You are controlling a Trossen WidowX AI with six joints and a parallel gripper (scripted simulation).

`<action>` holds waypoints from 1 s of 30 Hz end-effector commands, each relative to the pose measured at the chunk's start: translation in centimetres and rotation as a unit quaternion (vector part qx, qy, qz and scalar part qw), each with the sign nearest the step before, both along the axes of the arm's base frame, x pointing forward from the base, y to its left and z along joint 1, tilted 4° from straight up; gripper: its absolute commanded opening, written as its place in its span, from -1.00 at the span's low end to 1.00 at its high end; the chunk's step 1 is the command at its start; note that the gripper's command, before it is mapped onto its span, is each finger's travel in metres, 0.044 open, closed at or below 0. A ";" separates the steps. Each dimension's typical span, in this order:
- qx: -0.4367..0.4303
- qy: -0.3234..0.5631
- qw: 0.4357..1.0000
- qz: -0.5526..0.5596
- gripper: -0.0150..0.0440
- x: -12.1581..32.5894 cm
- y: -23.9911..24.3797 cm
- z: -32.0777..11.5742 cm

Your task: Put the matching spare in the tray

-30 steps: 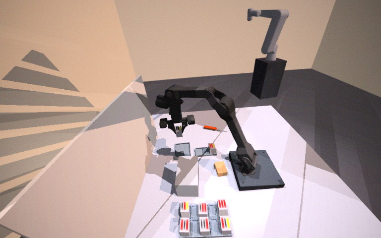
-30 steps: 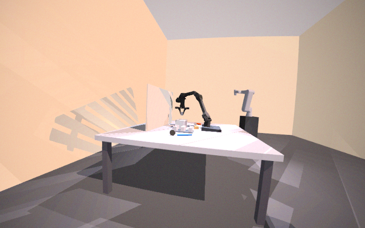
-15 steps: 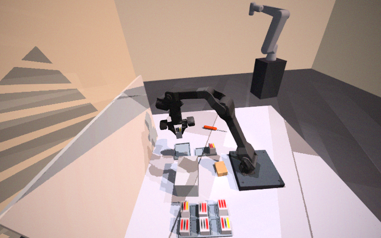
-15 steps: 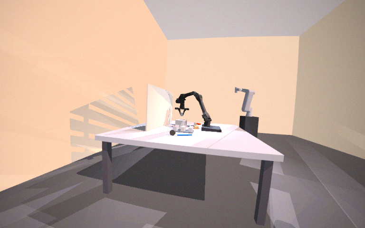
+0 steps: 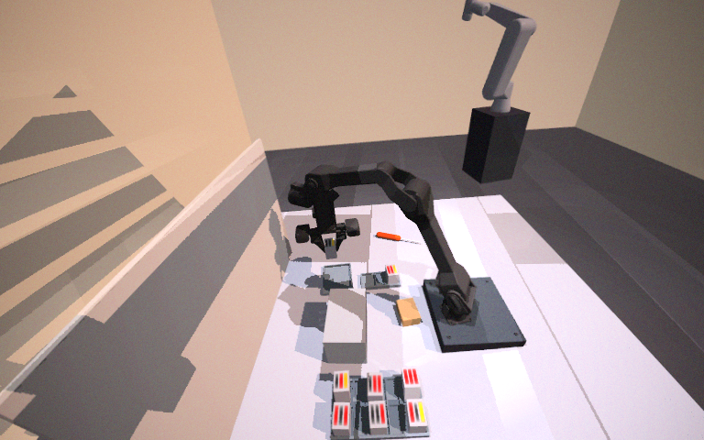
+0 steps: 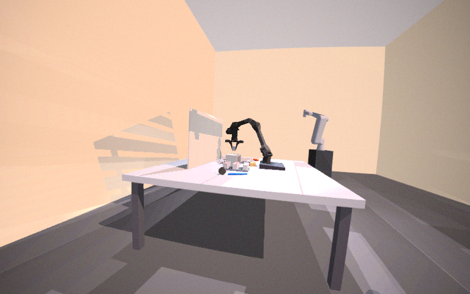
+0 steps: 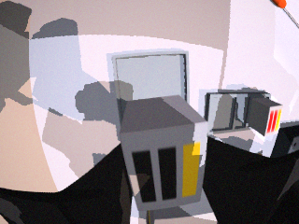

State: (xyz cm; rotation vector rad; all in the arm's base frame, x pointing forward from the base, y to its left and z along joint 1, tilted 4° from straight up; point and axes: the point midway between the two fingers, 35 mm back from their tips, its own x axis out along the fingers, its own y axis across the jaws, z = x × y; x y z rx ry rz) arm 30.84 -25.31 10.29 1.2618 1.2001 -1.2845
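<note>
The dark arm (image 5: 415, 207) rises from its base (image 5: 479, 316), bends at the elbow and reaches out level before the wrist turns straight down. The gripper (image 5: 330, 244) hangs above the table with its fingers pointing down. Its jaws are closed on a small grey block (image 7: 163, 152) that carries two dark bars and one yellow bar on its face.

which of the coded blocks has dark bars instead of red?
The spare clamped in the gripper: two dark bars plus one yellow. The block by the tray shows red bars.
</note>
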 end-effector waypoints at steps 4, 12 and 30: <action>0.003 0.001 1.000 -0.002 -0.49 0.0 0.1 -0.7; 0.003 0.001 1.000 -0.002 -0.49 0.0 0.1 -1.3; 0.003 0.001 1.000 -0.002 -0.49 0.0 0.1 -2.7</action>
